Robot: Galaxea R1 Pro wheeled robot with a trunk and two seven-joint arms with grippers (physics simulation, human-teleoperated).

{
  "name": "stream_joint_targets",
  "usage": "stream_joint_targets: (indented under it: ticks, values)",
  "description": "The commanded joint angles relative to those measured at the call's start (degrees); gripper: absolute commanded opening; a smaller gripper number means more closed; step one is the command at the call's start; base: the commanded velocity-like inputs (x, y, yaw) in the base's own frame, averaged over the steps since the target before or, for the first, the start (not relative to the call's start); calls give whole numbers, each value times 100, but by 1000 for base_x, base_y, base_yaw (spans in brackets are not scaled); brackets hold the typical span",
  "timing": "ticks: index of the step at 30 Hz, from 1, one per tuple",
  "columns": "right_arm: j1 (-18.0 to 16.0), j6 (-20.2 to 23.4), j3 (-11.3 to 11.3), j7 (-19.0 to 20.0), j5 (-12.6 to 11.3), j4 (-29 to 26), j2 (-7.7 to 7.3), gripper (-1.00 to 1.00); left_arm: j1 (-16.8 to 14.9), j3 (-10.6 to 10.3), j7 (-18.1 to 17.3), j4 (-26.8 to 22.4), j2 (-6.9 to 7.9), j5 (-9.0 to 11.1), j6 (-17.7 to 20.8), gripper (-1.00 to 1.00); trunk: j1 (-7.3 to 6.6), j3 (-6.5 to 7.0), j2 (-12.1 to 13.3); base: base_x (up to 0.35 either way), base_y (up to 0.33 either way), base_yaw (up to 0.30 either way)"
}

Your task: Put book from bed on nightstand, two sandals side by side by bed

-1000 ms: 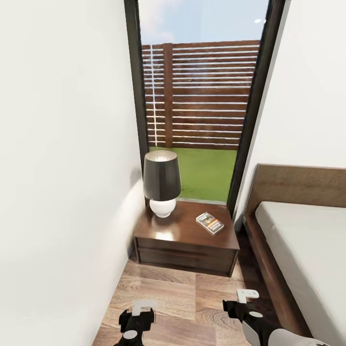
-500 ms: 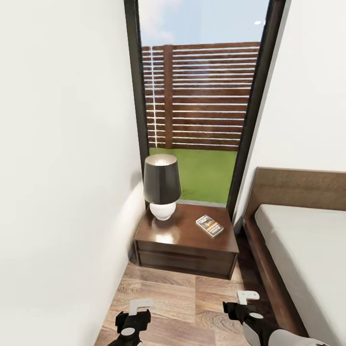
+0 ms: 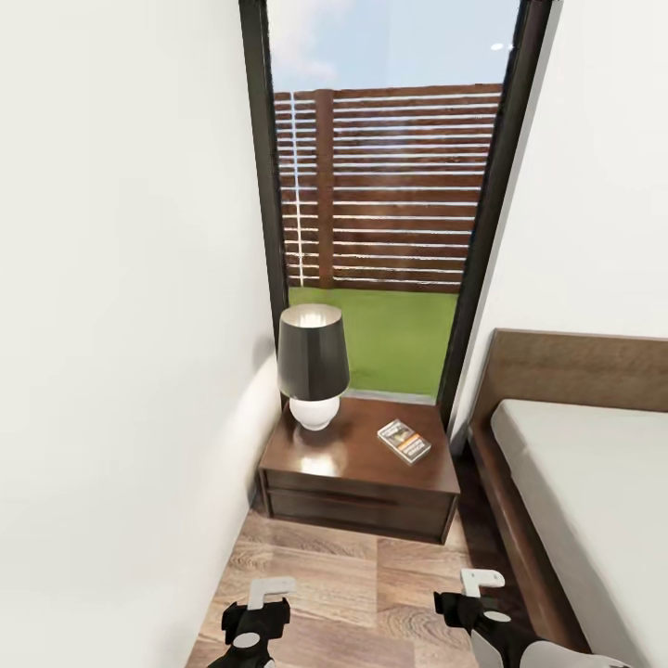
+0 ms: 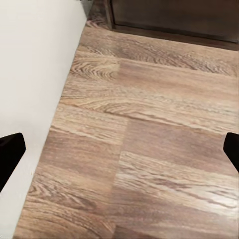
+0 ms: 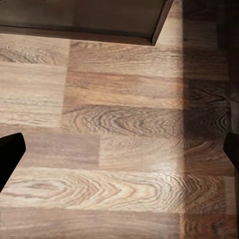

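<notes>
Paperback book with dark cover and orange band [image 3: 404, 440] flat on right of low dark brown glossy nightstand [image 3: 357, 484], apparently delivered, beside black-shaded white-based lamp [image 3: 314, 366]; both end effectors, left [image 3: 263, 603] and right [image 3: 473, 598], spread wide, empty above wood-plank floor [image 4: 149, 149], wrist views adding floor grain.

You face a narrow corner between two white walls [image 3: 111, 278]. A tall black-framed window [image 3: 390, 186] shows a slatted wooden fence [image 3: 399, 186], green grass [image 3: 399, 339] and blue sky. A dark-shaded lamp [image 3: 314, 366] with a white base stands below it. Light wood-plank floor [image 3: 353, 575] runs underfoot.
</notes>
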Motion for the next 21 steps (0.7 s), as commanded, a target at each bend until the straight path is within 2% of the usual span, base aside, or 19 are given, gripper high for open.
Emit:
stream_joint_targets:
  ticks: [1, 5, 12, 13, 21]
  values:
    - [-5, 35, 46, -4, -51, 14, 5, 100, -47, -46, -56, 16, 6, 150, 58, 100, -23, 13, 39, 0, 0, 0]
    - [-5, 156, 41, -4, -68, 12, 1, 100, -209, -44, -467, 188, 10, 393, 457, 100, -111, 85, 199, 0, 0, 0]
    - [-12, 46, 46, -13, -78, 7, 4, 100, -388, -43, -731, 416, 22, 726, 741, 100, -265, 211, 480, 0, 0, 0]
    - [-13, 22, 40, -38, -101, 8, 6, 100, -413, -42, -765, 445, 23, 852, 780, 100, -287, 229, 520, 0, 0, 0]
    - [-14, -6, 47, -41, -206, 5, 8, 100, -422, -42, -749, 455, 27, 901, 788, 100, -462, 372, 841, 0, 0, 0]
